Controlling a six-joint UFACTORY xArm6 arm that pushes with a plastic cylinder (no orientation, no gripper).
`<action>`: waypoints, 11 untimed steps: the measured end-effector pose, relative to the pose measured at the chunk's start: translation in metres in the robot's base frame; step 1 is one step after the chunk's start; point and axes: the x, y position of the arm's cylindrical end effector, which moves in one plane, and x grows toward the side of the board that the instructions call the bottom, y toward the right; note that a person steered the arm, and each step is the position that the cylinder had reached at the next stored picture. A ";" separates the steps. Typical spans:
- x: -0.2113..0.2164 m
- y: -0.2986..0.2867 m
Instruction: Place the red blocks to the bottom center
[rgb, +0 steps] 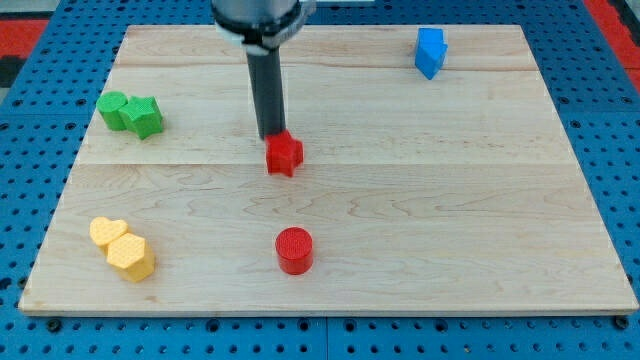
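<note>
A red star-shaped block (285, 155) lies near the middle of the wooden board (420, 220). A red cylinder (294, 250) stands near the view's bottom centre. My tip (271, 138) sits at the top-left edge of the red star block, touching it or nearly so. The dark rod rises from there toward the view's top. The cylinder is well below the tip.
Two green blocks (131, 113) sit together at the view's left. Two yellow blocks (123, 247) sit together at the bottom left. A blue block (430, 52) is at the top right. Blue pegboard surrounds the board.
</note>
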 end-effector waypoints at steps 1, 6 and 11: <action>0.042 0.000; 0.062 0.042; 0.028 -0.133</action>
